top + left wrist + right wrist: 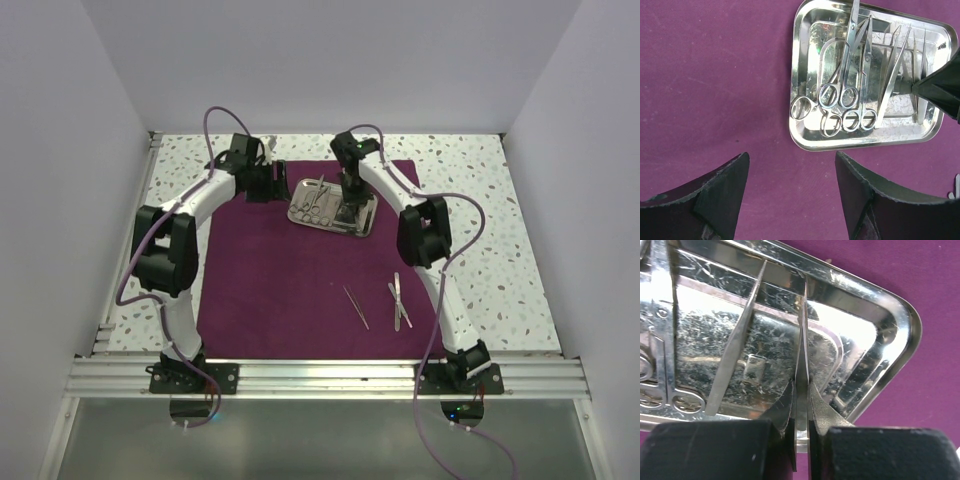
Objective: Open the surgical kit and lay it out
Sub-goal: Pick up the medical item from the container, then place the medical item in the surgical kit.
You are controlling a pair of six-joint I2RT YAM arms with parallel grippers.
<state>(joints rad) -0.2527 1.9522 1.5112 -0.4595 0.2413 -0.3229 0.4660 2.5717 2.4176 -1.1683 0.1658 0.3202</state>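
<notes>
The purple cloth lies spread flat on the speckled tabletop, and the shiny steel tray sits on its far half, a little right of centre. From the left wrist view the tray holds 3 ring-handled instruments lying side by side, their 6 rings bunched at the near end and their blades pointing away, with a pair of slim pointed tweezers beside them on the right. The right hand reaches down into the right part of the tray; in its own view the right hand has both fingers pinched tight on a thin silver instrument, seen edge-on and standing on its edge above the scratched tray floor. A 2nd flat silver strip lies just to its left. The left hand hangs over the cloth just left of the tray, not touching it; its dark fingers are spread wide apart with nothing between them, the left hand facing the tray's near rim. Nearer the arm bases, 3 pieces lie on the cloth well apart from the tray: a thin probe and, just to its right, 2 flat instruments crossing each other.
</notes>
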